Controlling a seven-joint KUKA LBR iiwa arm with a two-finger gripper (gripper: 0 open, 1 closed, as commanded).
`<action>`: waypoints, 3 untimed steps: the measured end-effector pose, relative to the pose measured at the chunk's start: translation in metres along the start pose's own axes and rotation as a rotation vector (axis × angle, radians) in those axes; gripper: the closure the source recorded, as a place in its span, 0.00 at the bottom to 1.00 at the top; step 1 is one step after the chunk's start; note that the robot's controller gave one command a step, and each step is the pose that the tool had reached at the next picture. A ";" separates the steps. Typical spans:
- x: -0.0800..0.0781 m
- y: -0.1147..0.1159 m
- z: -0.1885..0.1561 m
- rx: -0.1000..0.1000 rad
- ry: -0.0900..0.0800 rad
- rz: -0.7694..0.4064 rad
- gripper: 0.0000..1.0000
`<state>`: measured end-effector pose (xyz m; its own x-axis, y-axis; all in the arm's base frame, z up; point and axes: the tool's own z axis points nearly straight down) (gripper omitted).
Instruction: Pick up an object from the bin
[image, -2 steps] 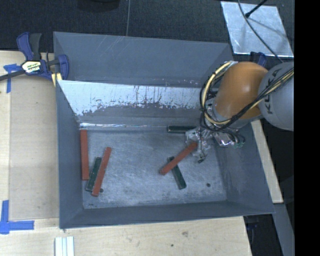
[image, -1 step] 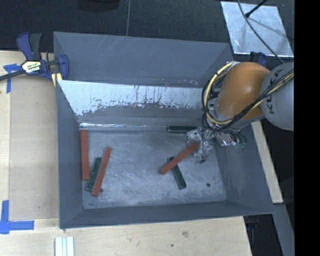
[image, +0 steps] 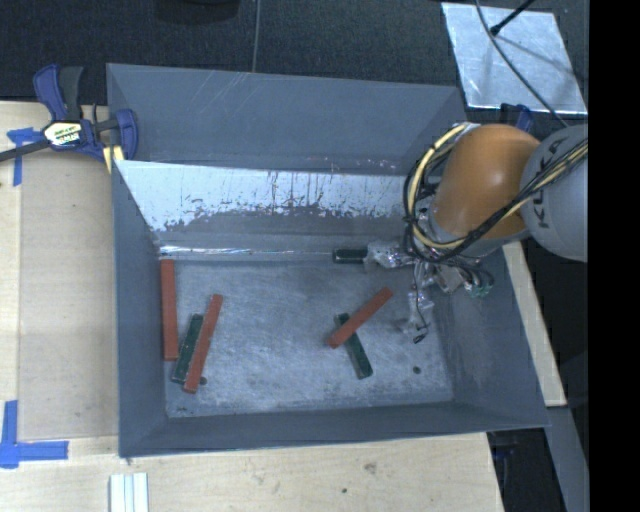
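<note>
Toward the front wall of the grey bin, right of centre, a short dark green bar lies slanted on the floor. A longer, flat red-brown stick lies across its far end, touching it, so the two form a lopsided cross. Just beside the stick's far, right-hand tip hangs the gripper; whether it is open or closed cannot be told. Well apart, on the left of the floor, an upright red-brown strip, a slanted red-brown strip and a second green bar between them lie close together. Farther back, the arm's orange cover sits over the bin's right wall.
</note>
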<state>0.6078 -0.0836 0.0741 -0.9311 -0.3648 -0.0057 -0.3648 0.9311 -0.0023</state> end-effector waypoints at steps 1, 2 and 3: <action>0.000 0.000 0.000 0.000 0.000 0.001 1.00; -0.004 0.011 -0.101 0.003 -0.006 -0.083 1.00; -0.002 0.013 -0.151 0.002 -0.003 -0.163 1.00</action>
